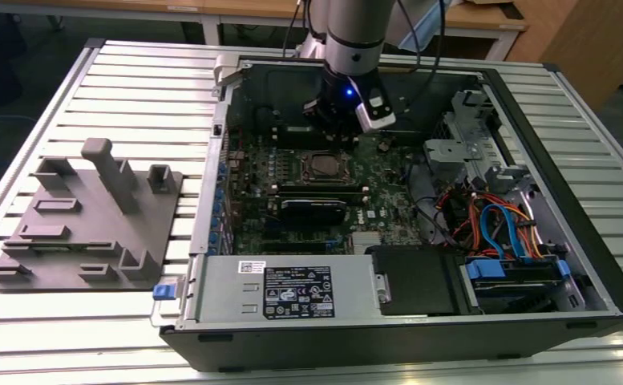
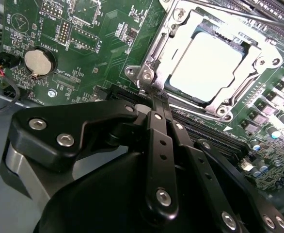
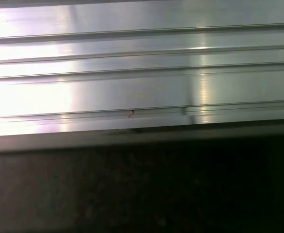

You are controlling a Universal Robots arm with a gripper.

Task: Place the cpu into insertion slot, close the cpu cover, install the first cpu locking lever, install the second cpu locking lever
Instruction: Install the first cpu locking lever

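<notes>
Silver cpu [image 2: 207,65] seated – cpu cover [image 2: 181,29] down, hand [image 2: 160,99] adjacent.

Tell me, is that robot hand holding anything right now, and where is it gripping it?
Nothing is held. The hand has its fingers together and empty, beside the cpu cover, which lies over the cpu.

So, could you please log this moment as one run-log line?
cpu: seated in insertion slot | cpu cover: closed over it | pincer: shut, empty, tips at cover's edge | computer case: open
</notes>
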